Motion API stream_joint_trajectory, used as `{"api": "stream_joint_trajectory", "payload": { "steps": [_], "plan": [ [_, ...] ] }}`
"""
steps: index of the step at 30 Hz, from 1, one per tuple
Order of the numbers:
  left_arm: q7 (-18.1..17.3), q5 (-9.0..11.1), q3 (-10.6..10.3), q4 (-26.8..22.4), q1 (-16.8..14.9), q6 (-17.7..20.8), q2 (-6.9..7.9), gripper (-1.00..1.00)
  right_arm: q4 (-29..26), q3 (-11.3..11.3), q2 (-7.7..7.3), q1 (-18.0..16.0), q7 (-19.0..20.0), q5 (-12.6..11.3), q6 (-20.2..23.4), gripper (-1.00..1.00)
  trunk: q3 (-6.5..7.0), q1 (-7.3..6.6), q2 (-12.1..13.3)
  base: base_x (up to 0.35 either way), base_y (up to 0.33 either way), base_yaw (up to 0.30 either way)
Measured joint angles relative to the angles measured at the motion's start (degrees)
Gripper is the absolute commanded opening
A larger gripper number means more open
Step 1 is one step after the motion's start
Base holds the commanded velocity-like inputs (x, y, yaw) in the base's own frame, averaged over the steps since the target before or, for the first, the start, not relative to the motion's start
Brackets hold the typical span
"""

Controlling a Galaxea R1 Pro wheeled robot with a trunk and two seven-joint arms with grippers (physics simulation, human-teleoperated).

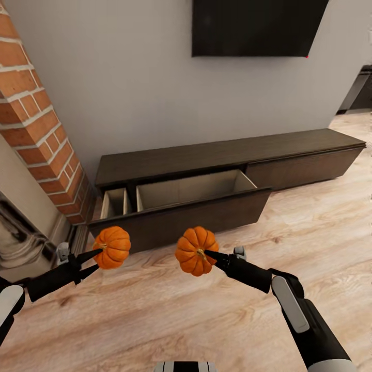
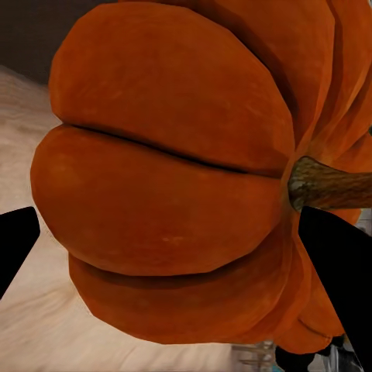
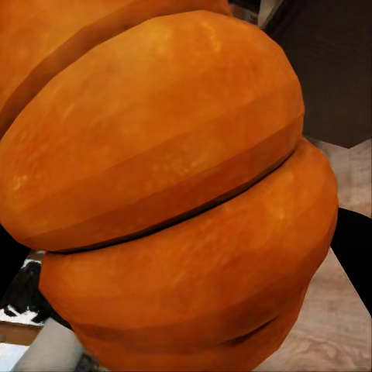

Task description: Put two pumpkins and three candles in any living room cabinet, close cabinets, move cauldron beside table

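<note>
No readable text, labels, brands or nos. anywhere: the dark wall screen [image 1: 258, 26], the brown cabinet [image 1: 227, 155], the brick column [image 1: 36, 119] and both pumpkins carry no lettering or signs.

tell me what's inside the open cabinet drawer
The open drawer shows pale wood compartments split by dividers, with nothing visible inside. Its dark front panel hides the floor of the compartments nearest the robot.
</note>
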Motion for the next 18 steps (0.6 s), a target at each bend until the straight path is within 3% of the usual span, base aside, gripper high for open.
{"api": "stream_joint_trajectory", "payload": {
  "steps": [6, 18],
  "plan": [
    [0.0, -0.1, -0.1, 0.0, 0.0, 0.0, -0.03, -1.0, -0.2, -2.9, -0.04, 0.0, -0.3, -1.3, 2.1, -1.0, 1.06, -0.15, 0.1, 0.0, 0.0, -0.051],
    [0.0, -0.1, -0.8, 0.0, 0.0, 0.0, -0.12, -1.0, 0.2, -3.4, -0.04, 0.0, -0.3, -1.3, 2.3, -1.0, 2.99, -0.46, 0.2, 0.0, 0.0, -0.124]
  ]
}}
